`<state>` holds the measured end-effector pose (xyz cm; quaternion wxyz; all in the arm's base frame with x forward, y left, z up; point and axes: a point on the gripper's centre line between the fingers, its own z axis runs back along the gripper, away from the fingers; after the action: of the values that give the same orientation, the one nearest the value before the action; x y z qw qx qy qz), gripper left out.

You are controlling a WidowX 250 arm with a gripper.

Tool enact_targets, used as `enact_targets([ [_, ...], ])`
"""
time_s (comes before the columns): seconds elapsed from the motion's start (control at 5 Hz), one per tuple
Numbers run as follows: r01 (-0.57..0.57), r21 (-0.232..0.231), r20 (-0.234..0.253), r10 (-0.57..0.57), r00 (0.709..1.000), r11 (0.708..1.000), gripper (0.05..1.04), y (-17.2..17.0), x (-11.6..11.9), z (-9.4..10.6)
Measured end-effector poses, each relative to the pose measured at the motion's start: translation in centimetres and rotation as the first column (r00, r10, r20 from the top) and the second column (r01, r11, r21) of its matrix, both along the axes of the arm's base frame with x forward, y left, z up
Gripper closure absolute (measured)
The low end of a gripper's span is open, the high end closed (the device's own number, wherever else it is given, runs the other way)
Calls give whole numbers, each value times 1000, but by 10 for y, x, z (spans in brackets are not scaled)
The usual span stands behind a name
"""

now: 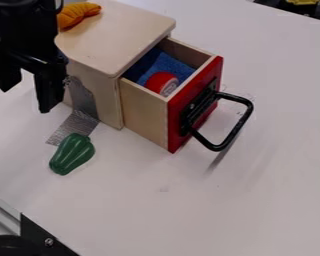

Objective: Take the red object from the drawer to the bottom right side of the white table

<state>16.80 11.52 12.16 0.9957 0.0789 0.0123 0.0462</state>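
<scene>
In the camera view, my gripper [28, 100] hangs at the upper left with its two fingers spread, nothing between them. It is left of the wooden drawer box and above the table. The drawer [146, 115] is pulled out, its red front facing right with a black handle. Inside it the round red object [162, 83] rests on a blue cloth [171, 65], against the red front. The white table [256, 200] spreads around the box.
An orange object [76, 14] lies on top of the wooden box [119, 30]. A green pepper-shaped toy [72, 154] lies on the table in front of the box, near a strip of grey tape [74, 127]. The black handle [233, 131] juts out to the right.
</scene>
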Motion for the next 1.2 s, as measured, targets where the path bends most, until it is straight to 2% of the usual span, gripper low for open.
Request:
enact_targets([
  [0.2,-4,-10,-16,4,1000,1000,85,-2,-2,-4],
  [0.4,16,-39,2,-16,1000,999,85,-22,27,0],
  [0.8,103,-23,4,-103,995,994,85,-57,94,4],
  [1.0,116,-32,23,-115,993,993,85,-64,123,7],
  [1.2,115,-44,15,-115,993,992,85,-68,142,-2],
])
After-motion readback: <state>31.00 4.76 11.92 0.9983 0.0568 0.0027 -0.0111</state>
